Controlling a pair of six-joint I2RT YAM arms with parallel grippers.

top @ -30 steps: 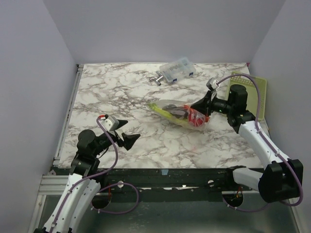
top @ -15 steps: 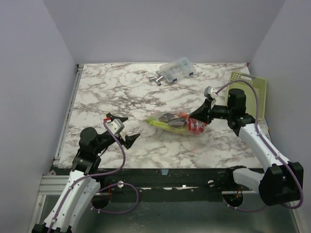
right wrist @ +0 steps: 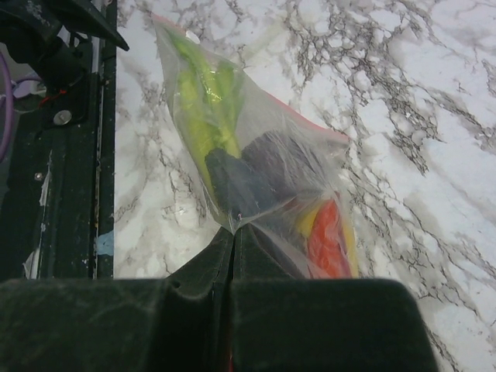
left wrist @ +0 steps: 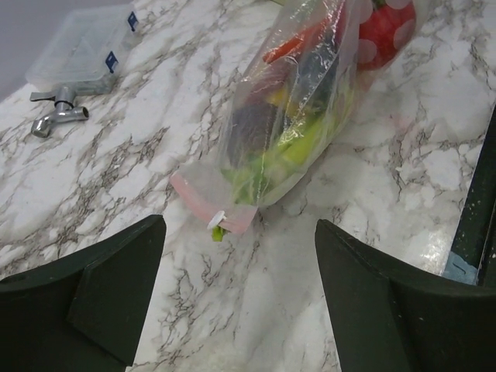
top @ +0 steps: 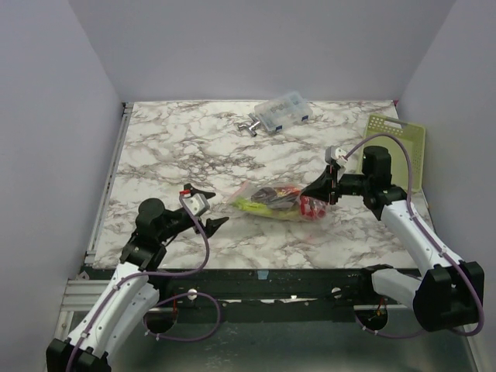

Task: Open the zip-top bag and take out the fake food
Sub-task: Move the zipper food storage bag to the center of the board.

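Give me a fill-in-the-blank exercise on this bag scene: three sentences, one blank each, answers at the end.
1. The right pincer is shut on the zip-top bag, at the end opposite its ____ zipper strip.
2. The left pincer stands ____, gripping nothing.
3. The fake food lies ____ the bag.
Missing words: pink; open; inside.
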